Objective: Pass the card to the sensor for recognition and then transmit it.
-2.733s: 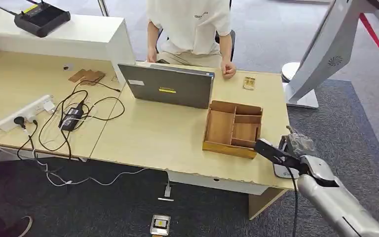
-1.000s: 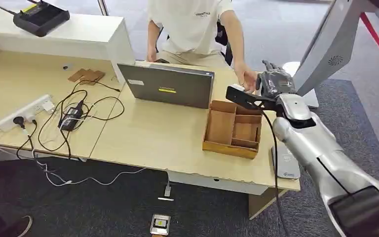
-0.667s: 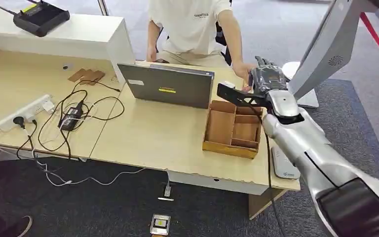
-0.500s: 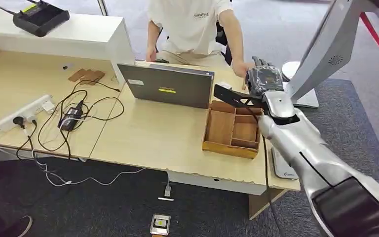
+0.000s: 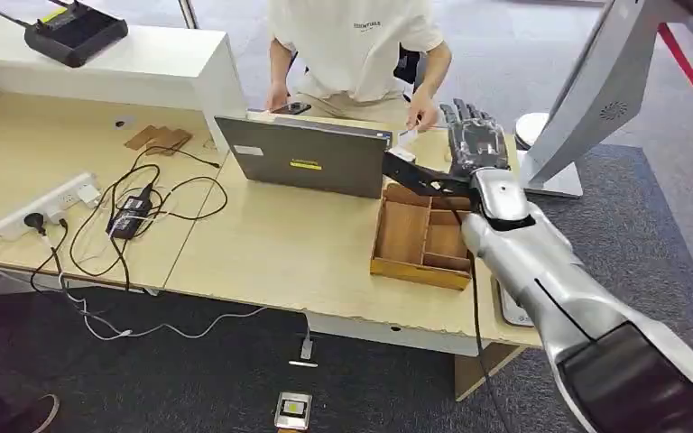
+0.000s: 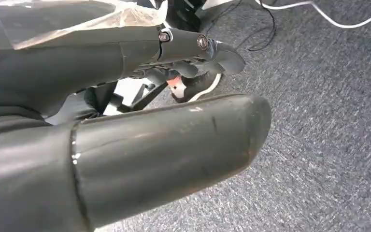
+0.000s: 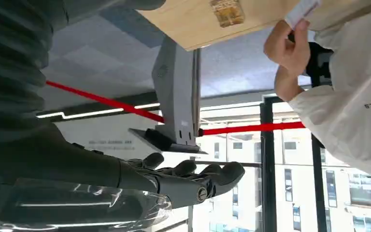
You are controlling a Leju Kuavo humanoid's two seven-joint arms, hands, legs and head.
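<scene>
One card (image 5: 406, 135): small, white, in person's hand (image 5: 420, 117) | right hand (image 5: 475, 144): spread, empty

Office desks on grey carpet

Light wood desk (image 5: 262, 248) stood on grey carpet (image 5: 541, 54); a white shelf (image 5: 144, 68) rose at 10 o'clock, a white stand (image 5: 586, 99) at 2 o'clock. Windows (image 7: 280, 193) showed daylight.

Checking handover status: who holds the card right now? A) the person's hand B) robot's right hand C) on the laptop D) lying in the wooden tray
A: the card is pinched in the person's hand, and the right hand beside it has spread, empty fingers.
</scene>
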